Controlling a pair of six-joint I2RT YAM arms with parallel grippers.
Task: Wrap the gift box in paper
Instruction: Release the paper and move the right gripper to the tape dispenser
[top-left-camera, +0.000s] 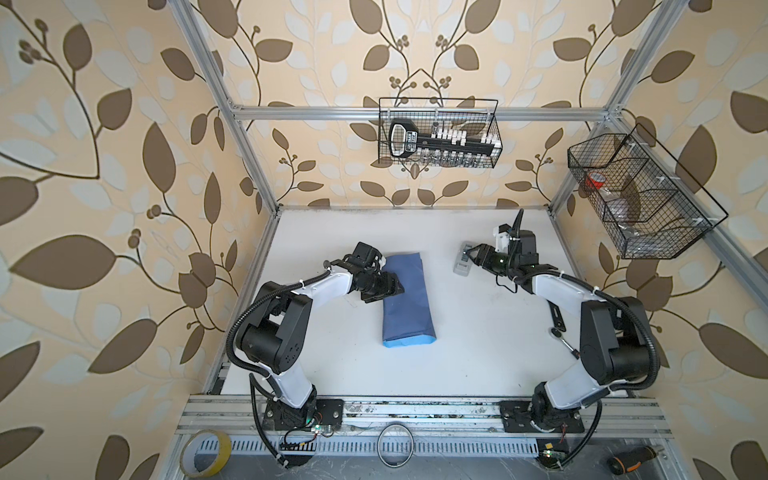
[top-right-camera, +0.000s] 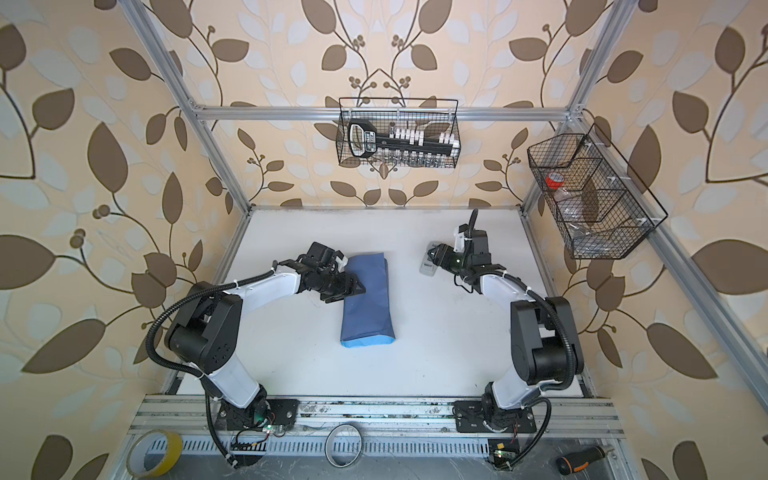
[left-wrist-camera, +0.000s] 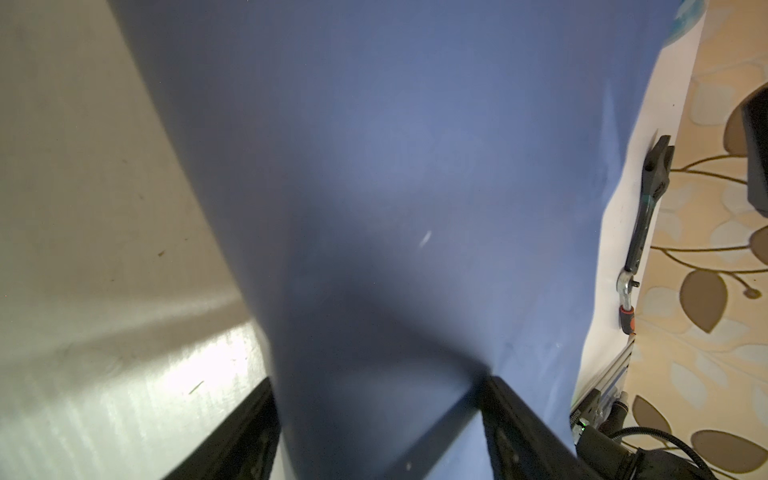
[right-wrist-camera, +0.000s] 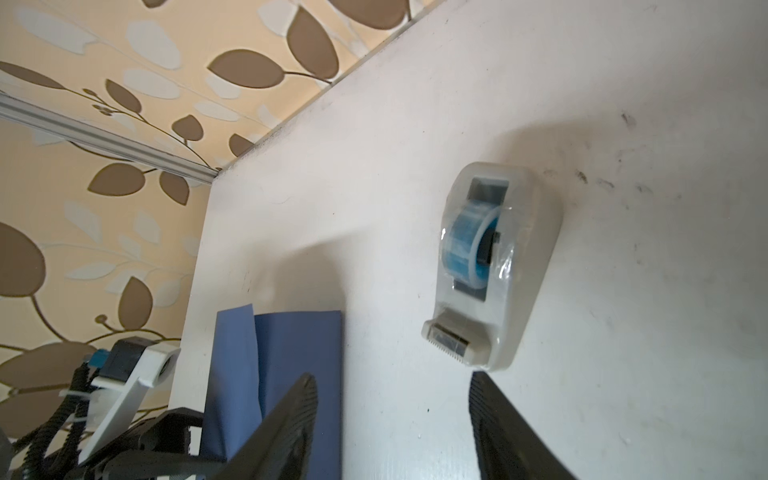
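Both top views: the left arm reaches in from the left, with the left gripper (top-left-camera: 395, 286) over the left long edge of the paper (top-left-camera: 409, 305), about mid-length. Left wrist view: jaws spread wide, with the slate-blue sheet filling the gap between the black fingers (left-wrist-camera: 523, 419). One fingertip sits on the sheet at a crease, the other at the sheet's edge by bare table. It is not pinching the sheet.

The paper is folded into a long narrow bundle, dark slate side out. It lies flat on the white table (top-left-camera: 478, 332), left of centre, with its long axis running away from the arm bases. A light sky-blue strip (top-left-camera: 409, 343) shows along the near end. The gift box is not visible; cannot tell if it is inside the bundle.

To the right, apart from the bundle, a small grey tape dispenser (top-left-camera: 460, 266) holding a blue roll sits toward the far side. The right gripper (top-left-camera: 469, 257) is just beside it, on its right. Right wrist view: fingers (right-wrist-camera: 282, 424) parted with an empty gap, cutter end just ahead of the tips; contact cannot be told.

A wrench (top-left-camera: 556, 316) lies on the table by the right arm. A wire basket (top-left-camera: 438, 99) hangs on the back rail and a second basket (top-left-camera: 648, 232) on the right rail.
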